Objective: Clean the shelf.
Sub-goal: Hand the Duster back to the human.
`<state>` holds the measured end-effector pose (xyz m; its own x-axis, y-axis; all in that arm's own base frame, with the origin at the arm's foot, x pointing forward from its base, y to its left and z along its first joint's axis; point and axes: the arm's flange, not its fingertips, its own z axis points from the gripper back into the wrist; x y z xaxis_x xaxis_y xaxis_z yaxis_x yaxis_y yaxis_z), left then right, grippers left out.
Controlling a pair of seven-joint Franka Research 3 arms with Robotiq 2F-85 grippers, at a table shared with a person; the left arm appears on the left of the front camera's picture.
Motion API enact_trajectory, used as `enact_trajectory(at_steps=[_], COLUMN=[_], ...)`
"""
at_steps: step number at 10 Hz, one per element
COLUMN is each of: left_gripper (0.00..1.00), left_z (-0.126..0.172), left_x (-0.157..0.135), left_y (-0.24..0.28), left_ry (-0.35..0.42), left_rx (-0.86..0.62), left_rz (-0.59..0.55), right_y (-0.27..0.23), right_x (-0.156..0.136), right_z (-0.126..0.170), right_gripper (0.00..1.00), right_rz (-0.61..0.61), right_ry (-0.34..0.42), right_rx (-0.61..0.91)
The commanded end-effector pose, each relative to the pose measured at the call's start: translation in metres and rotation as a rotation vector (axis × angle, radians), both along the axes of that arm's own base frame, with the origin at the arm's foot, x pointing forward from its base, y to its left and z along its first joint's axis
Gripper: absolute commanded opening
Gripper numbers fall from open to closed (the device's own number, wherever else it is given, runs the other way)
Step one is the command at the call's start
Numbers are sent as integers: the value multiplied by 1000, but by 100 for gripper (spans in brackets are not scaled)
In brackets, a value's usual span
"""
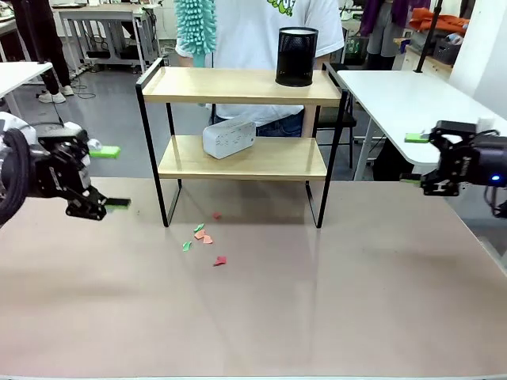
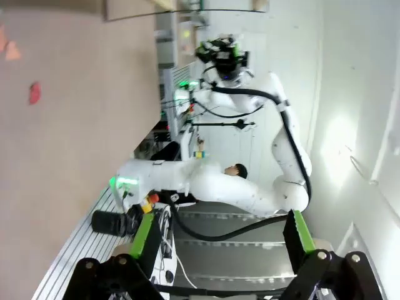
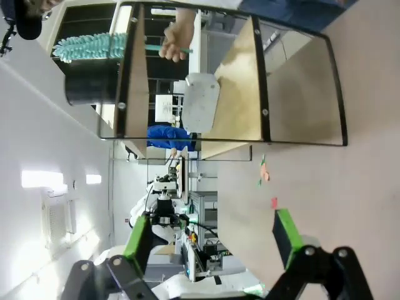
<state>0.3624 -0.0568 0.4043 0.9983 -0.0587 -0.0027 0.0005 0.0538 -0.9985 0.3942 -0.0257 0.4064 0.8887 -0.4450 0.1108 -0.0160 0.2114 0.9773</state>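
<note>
I see the shelf (image 1: 242,87) at the far middle of the surface (image 1: 317,301). My left tool (image 1: 109,178) and right tool (image 1: 413,161) both gape wide, holding nothing. A duster (image 1: 196,24) is cut off up top.

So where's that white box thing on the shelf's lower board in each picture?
Front view: the white box lies on the lower board, left of middle.
Left wrist view: no white box here.
Right wrist view: the box sits upper centre, between the two sideways boards.
Shared landmark: the shelf with its black frame.
</note>
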Motion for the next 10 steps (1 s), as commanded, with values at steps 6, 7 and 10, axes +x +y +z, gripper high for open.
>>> enact_trajectory(at_steps=[6,7,10], left_gripper=[100,100,100], left_z=[11,11,11], left_x=[-1,-1,-1], left_y=[3,3,3], left_ry=[-39,-39,-39], left_rx=[-41,-41,-41], left_rz=[12,12,12], right_y=[-14,-14,-14], right_x=[-5,-5,-5], right_z=[9,9,9], right_gripper=[100,100,100], right_rz=[-8,-8,-8], right_ry=[-23,-23,-23], right_rx=[-7,-7,-7])
